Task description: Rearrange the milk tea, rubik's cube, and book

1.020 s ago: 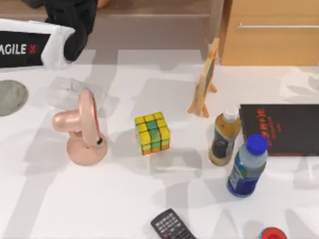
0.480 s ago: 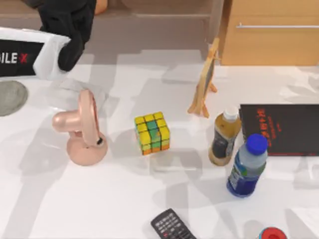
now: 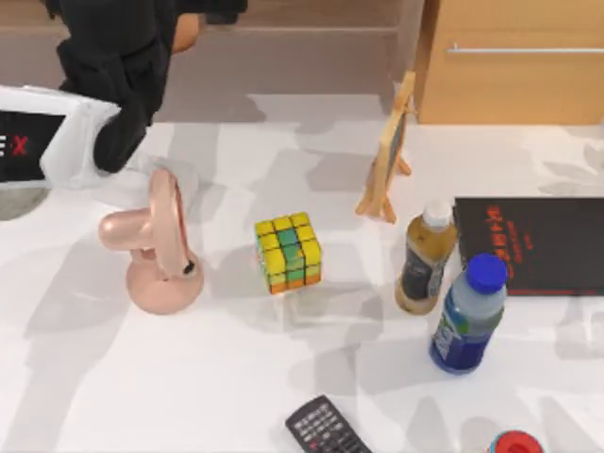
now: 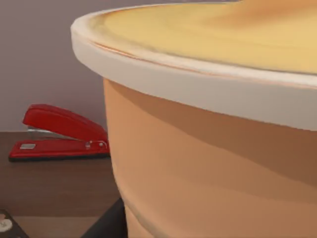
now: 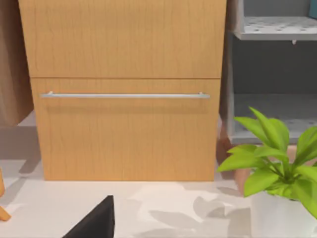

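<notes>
The left arm [image 3: 71,132] has a white shell with a black panel bearing a red X, ending in bulky matte-black wrist housing.

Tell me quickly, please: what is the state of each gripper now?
Left gripper: at the table's far left corner behind the pink fan; open or shut cannot be told.
Right gripper: cannot be told.

The rubik's cube [image 3: 288,251] is found in the middle of the surface [image 3: 189,377]. The fan [image 3: 156,245] is set to its left. The milk tea [image 3: 425,258] is placed to its right, just beside the bigger bottle [image 3: 469,314].
</notes>
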`<state>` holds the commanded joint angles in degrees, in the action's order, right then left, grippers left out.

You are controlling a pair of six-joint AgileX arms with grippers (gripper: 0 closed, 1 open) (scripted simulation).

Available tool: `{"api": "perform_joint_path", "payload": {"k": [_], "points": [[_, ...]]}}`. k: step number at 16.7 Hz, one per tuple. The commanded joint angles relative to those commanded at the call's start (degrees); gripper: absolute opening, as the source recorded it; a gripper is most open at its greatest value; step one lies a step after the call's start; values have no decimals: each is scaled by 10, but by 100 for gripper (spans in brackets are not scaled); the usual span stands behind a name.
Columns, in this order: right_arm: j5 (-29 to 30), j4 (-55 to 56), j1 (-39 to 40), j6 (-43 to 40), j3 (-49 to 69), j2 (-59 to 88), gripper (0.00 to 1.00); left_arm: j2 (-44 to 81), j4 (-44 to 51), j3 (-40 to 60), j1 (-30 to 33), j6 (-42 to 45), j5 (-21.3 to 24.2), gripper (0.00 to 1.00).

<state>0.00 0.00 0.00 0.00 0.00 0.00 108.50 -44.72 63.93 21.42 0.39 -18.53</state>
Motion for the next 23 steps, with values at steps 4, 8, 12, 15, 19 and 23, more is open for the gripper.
{"api": "perform_joint_path", "payload": {"k": [4,8,12,15,19,23], "points": [[0,0,0,0,0,0,100,-23,-10,-30,7,0,-7,0],[0,0,0,0,0,0,100,-21,-10,-29,3,1,-5,0],[0,0,0,0,0,0,100,-41,-61,-60,-36,0,44,0],[0,0,0,0,0,0,100,-51,-127,-106,-100,-1,110,0],[0,0,0,0,0,0,100,-29,-219,-178,-203,-1,211,0],[0,0,0,0,0,0,100,34,-291,-227,-296,0,301,0]]}}
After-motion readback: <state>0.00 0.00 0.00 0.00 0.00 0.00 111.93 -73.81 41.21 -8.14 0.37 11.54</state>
